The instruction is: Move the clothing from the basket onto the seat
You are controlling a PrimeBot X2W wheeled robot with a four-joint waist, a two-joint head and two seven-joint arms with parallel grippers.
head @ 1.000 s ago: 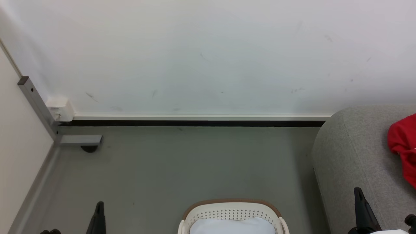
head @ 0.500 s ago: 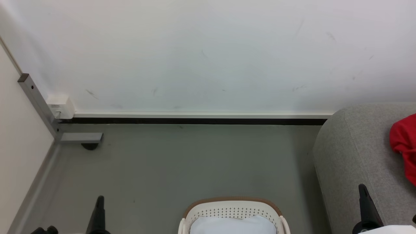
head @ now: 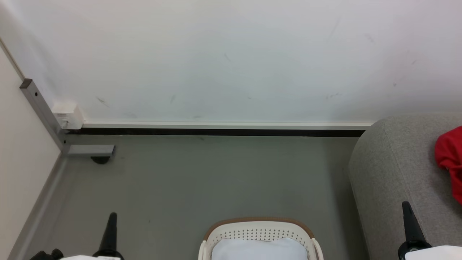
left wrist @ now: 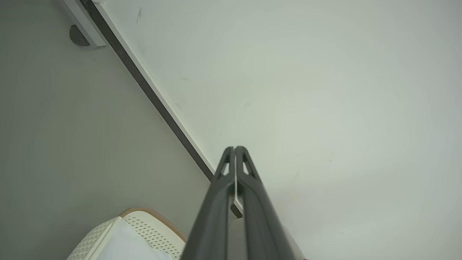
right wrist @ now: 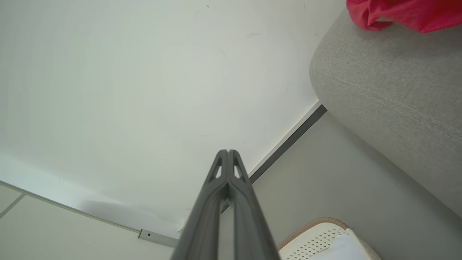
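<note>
Wrist views show you left gripper (left wrist: 235, 148), right gripper (right wrist: 227, 151) pinched empty; head view crops basket (head: 258, 229) at 6 o'clock, red clothing (head: 449, 159) at 3.

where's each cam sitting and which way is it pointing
Head view: on the head, looking forward and down at floor, wall, basket and sofa; the left hand and right hand show at the bottom.
Left wrist view: on the left wrist, looking along its shut fingers at wall and floor.
Right wrist view: on the right wrist, looking along its shut fingers toward wall, sofa and a red garment.
Shared: the basket shows in all three.
</note>
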